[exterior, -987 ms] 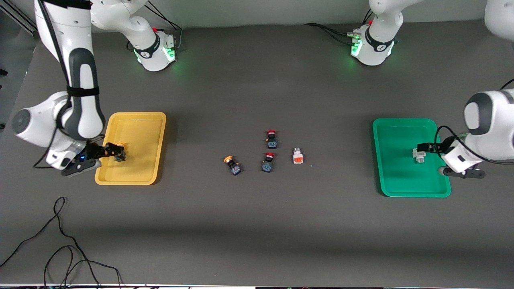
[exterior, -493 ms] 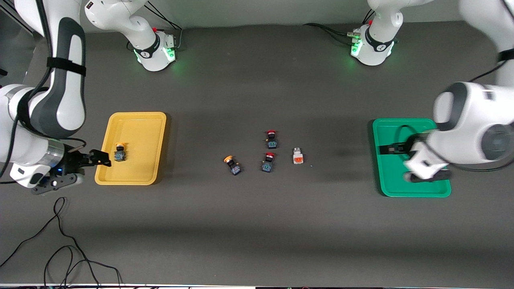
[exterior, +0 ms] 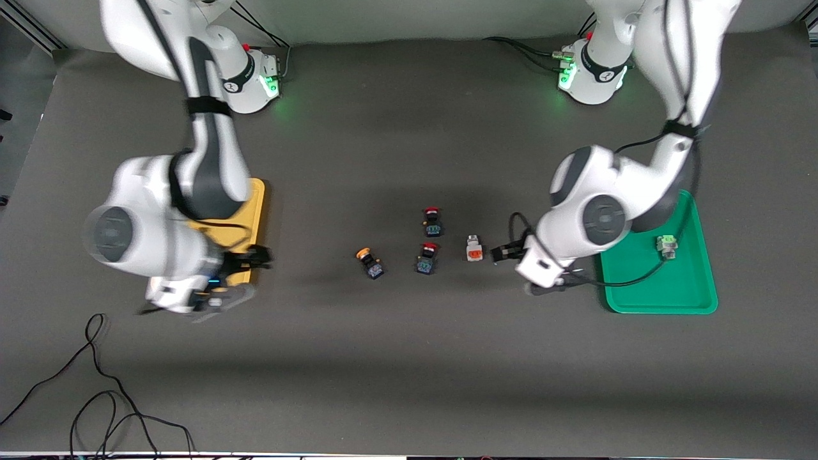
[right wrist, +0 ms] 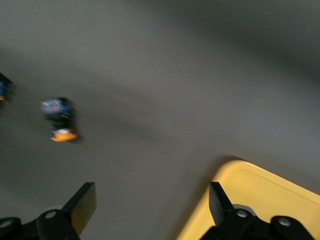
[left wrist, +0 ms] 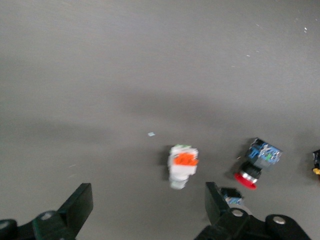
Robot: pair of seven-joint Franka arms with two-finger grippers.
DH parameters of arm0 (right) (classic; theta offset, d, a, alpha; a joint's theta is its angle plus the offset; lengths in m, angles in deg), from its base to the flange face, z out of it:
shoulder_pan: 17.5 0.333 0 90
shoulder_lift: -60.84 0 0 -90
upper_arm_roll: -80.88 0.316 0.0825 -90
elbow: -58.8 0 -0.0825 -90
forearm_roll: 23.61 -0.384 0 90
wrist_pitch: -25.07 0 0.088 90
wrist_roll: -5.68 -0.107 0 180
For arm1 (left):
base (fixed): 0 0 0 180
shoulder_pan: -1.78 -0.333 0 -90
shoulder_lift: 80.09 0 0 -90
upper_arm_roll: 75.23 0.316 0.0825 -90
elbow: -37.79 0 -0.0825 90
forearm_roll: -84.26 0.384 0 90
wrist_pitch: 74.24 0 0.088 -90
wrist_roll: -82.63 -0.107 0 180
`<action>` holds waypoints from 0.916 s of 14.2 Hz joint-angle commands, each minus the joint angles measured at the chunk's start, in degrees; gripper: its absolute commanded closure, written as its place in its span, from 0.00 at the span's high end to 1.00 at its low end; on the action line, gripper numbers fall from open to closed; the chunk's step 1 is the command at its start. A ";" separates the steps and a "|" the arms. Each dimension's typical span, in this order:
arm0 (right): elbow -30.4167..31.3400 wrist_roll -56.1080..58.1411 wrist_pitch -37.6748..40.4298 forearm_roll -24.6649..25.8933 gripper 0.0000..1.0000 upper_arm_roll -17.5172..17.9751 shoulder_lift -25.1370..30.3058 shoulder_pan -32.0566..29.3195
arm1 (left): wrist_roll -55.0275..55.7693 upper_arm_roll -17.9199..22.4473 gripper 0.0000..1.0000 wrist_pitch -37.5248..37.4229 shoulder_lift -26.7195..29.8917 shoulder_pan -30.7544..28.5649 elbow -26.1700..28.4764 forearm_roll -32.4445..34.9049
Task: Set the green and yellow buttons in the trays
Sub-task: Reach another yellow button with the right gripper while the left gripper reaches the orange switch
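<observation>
the left gripper point(exterior: 500, 253) hangs over the bare table between the green tray point(exterior: 696, 300) and the cluster of buttons in the middle, its fingers point(left wrist: 80, 205) spread wide and empty. in the left wrist view the white button point(left wrist: 182, 166) with the orange face lies on the table between the fingers' line, apart from both. in the front view that white button point(exterior: 473, 248) is just beside the gripper, toward the right arm's end.

one white-green button point(exterior: 666, 245) lies in the green tray, near the rim at the left arm's end.

the right gripper point(exterior: 259, 257) is over the corner of the yellow tray point(exterior: 257, 191) that is nearest the middle of the table, fingers point(right wrist: 82, 205) released and holding nothing. the arm covers most of that tray, so i cannot tell what lies in it.

in the middle, the yellow button point(exterior: 369, 262) lies on the table, nearest the right arm's end of the cluster. two red buttons sit beside it: one red button point(exterior: 427, 257) level with the white one, another red-capped one point(exterior: 432, 221) farther from the front camera.
</observation>
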 commanded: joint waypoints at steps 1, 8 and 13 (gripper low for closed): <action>-5.48 -10.70 0.26 1.23 1.00 6.37 -3.21 -0.03 | 1.03 0.98 1.00 5.11 -4.90 2.91 -1.61 -0.14; -4.52 -20.58 -8.60 1.15 1.00 8.33 -7.25 9.02 | 3.76 1.51 1.00 12.42 -11.59 7.13 -1.25 1.34; 7.23 -20.06 -27.82 0.80 1.00 8.68 -9.71 11.49 | 8.67 1.51 1.00 11.28 -11.69 7.40 -0.38 9.86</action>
